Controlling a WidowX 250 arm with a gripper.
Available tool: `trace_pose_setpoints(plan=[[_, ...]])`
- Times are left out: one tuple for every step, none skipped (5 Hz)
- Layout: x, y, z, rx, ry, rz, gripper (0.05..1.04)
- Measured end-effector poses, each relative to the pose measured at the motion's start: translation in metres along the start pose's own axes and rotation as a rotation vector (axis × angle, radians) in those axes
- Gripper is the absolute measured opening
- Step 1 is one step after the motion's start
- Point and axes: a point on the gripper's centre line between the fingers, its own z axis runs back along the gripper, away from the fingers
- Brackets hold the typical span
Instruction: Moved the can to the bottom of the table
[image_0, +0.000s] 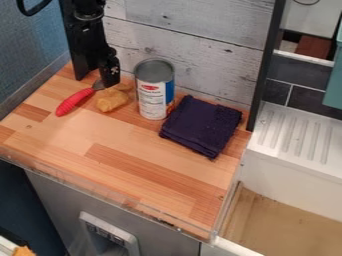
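1 camera looks down at a slant from high up, out in front of the light brown wooden desk. It faces the back wall made of whitewashed wood boards, and it is turned a bit to the left. The right end of the front edge is nearer to the camera than the left end. The camera is near enough for the desk top to take up a big part of the view. It also looks at part of the blue side wall on the left and part of the white sink with grooves on the right.
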Motion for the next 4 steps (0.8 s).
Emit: trace_pose_setpoints(plan=[[0.002, 0.005, -0.013, 0.032, -0.02, 0.005, 1.001], [0.005, 0.015, -0.02, 0.068, -0.017, 0.028, 1.001], [0.005, 0.016, -0.002, 0.045, 0.017, 0.026, 1.001], [0.004, 0.022, 0.016, 0.03, 0.056, -0.008, 1.001]])
